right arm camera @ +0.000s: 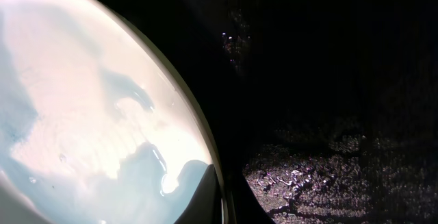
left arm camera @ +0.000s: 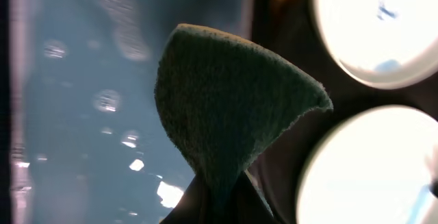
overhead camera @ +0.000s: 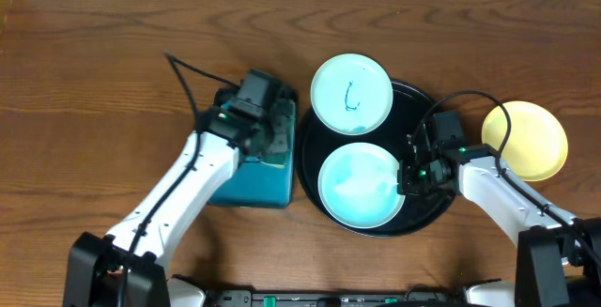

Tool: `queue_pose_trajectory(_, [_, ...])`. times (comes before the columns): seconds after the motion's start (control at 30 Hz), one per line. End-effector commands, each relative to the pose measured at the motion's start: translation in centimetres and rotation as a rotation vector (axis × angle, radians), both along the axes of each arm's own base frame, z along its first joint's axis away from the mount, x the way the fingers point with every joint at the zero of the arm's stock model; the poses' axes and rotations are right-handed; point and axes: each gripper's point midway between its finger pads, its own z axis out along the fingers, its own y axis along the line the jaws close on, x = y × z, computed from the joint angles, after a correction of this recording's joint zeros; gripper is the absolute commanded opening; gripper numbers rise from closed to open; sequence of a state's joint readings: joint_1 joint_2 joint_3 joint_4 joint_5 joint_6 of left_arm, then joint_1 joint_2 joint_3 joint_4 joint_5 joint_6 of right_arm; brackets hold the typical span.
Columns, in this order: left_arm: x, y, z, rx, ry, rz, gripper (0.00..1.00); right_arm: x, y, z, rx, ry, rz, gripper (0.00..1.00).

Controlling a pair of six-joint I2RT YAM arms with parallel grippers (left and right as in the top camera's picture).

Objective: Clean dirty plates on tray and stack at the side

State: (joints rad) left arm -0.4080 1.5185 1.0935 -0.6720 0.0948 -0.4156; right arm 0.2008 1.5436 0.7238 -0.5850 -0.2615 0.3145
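Two pale mint plates lie on the round black tray [overhead camera: 427,215]. The far plate [overhead camera: 350,93] carries a teal scribble. The near plate [overhead camera: 357,185] looks wet, and my right gripper [overhead camera: 410,171] is shut on its right rim. In the right wrist view the fingers [right arm camera: 205,196] pinch the edge of this plate [right arm camera: 89,114], one above and one below, with water pooled on it. A pale yellow plate [overhead camera: 524,140] lies on the table to the right of the tray. My left gripper [overhead camera: 268,124] is shut on a dark green sponge [left arm camera: 226,107] above the water tray.
A rectangular tray [overhead camera: 254,185] with blue water inside stands just left of the round tray; its water [left arm camera: 82,114] fills the left of the left wrist view. Cables run from both arms. Bare wooden table [overhead camera: 94,63] lies to the far left and back.
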Motion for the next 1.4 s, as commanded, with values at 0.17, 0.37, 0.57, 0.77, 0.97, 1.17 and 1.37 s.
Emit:
queue_pose_trajectory(0.17, [-0.9, 4.4, -2.5, 0.052, 0.070, 0.090, 0.08, -0.9, 3.3, 1.0, 0.176, 0.007, 0.107, 0.01])
queue_pose_trajectory(0.37, [-1.1, 4.5, -2.6, 0.055, 0.078, 0.091, 0.08, -0.7, 4.1, 1.5, 0.225, -0.006, 0.125, 0.01])
queue_pose_trajectory(0.57, [-1.2, 4.6, -2.6, 0.057, 0.084, 0.091, 0.08, 1.1, 3.4, 2.6, 0.224, -0.067, 0.097, 0.01])
queue_pose_trajectory(0.77, [-1.1, 5.0, -2.6, 0.080, 0.076, 0.099, 0.08, 3.2, 0.2, 5.1, 0.042, -0.178, 0.046, 0.01])
queue_pose_trajectory(0.97, [-1.1, 5.0, -2.6, 0.080, 0.075, 0.100, 0.08, 4.2, -5.4, 8.8, -0.269, -0.288, -0.041, 0.01])
queue_pose_trajectory(1.17, [-1.0, 5.0, -2.6, 0.079, 0.073, 0.099, 0.08, 4.6, -7.6, 11.9, -0.385, -0.369, -0.091, 0.01])
queue_pose_trajectory(1.37, [-0.9, 5.0, -2.9, 0.090, 0.075, 0.072, 0.08, 4.8, -8.3, 13.7, -0.449, -0.432, -0.096, 0.01])
